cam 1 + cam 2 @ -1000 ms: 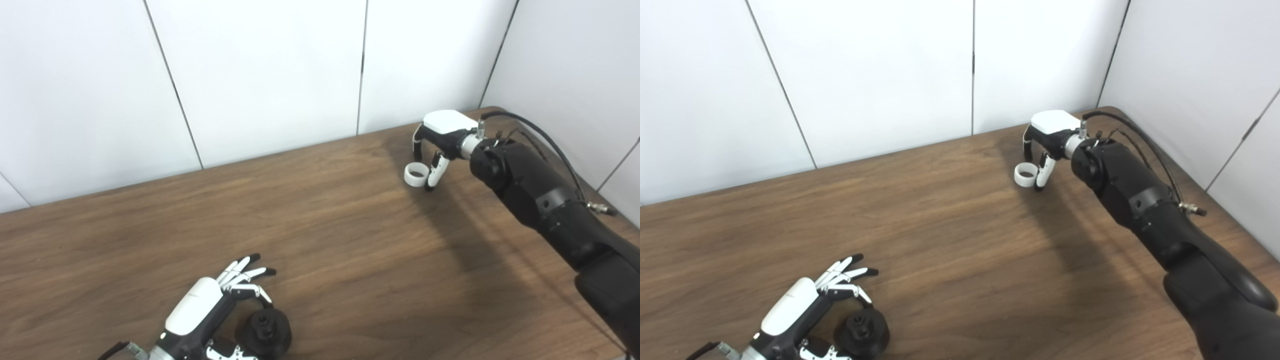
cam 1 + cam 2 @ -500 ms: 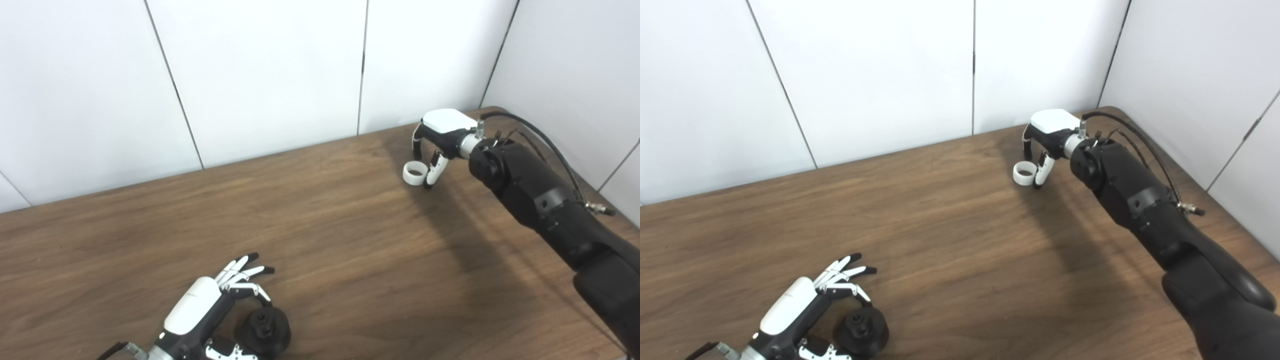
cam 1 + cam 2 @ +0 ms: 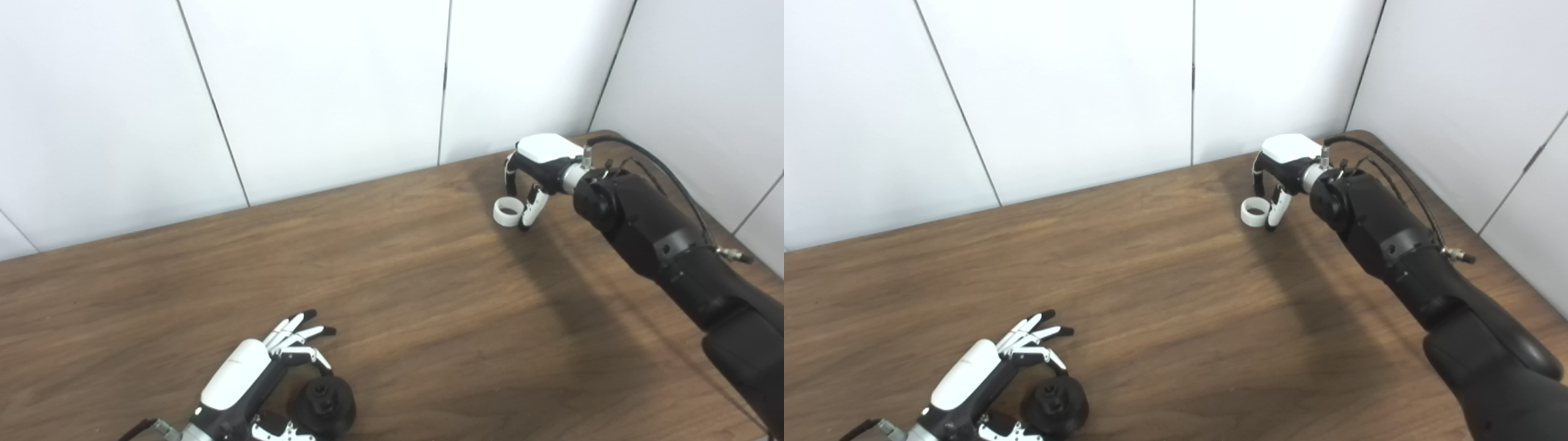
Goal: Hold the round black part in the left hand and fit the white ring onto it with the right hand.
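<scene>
The round black part (image 3: 323, 402) with a raised hub lies at the table's near left edge. My left hand (image 3: 245, 383) is around it: one finger curls onto its far rim and the thumb presses its near side, while the other fingers (image 3: 300, 324) stay stretched out. The white ring (image 3: 508, 212) is at the far right of the table, pinched between the thumb (image 3: 530, 208) and down-curled fingers of my right hand (image 3: 539, 165). Whether the ring touches the wood is unclear.
The brown wooden table (image 3: 398, 294) runs up to white wall panels at the back and right. My black right forearm (image 3: 661, 245) with its cable crosses the right side. The table's rounded far right corner (image 3: 603, 133) is just behind the right hand.
The right hand and the ring have shifted very slightly up and left. The left hand and black part have barely moved.
</scene>
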Controlling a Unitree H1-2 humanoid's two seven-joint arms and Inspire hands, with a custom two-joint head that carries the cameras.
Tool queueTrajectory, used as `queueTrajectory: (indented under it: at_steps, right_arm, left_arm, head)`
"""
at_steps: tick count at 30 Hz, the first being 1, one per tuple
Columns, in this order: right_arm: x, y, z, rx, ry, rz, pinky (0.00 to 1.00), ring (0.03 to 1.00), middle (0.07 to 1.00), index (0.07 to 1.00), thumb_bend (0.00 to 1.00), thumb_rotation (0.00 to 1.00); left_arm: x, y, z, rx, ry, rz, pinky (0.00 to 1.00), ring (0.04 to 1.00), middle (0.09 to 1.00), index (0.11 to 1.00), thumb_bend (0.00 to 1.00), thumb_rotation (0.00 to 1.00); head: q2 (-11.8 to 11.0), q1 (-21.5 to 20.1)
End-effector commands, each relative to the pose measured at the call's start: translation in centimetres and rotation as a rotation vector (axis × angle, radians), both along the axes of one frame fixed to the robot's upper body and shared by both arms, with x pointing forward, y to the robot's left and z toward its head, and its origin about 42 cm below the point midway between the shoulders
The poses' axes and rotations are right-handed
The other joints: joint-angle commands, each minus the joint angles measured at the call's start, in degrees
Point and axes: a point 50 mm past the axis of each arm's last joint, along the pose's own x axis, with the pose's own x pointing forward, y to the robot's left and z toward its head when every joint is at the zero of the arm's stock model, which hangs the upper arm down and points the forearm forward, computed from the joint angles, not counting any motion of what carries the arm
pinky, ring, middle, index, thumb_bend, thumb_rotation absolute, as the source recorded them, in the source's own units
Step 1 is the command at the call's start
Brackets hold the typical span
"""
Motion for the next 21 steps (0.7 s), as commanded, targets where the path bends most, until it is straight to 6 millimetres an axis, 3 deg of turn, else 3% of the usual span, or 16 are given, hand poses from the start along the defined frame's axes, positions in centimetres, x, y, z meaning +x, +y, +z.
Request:
queueTrajectory:
  at_steps: [1, 21]
  right_arm:
    - [0.6, 0.1, 2.0, -0.022, -0.055, 0.009, 1.0, 0.989, 0.863, 0.493, 0.53, 0.14]
    - [0.9, 1.2, 2.0, -0.004, -0.056, 0.033, 1.0, 0.994, 0.871, 0.494, 0.52, 0.14]
  left_arm:
    - [-0.8, -0.3, -0.9, -0.032, 0.032, 0.007, 1.0, 1.0, 0.881, 0.483, 0.52, 0.05]
    - [-0.5, -0.2, -1.1, -0.038, 0.032, 0.021, 1.0, 1.0, 0.878, 0.483, 0.52, 0.05]
  head:
    - [0.1, -0.1]
    - [-0.2, 0.0]
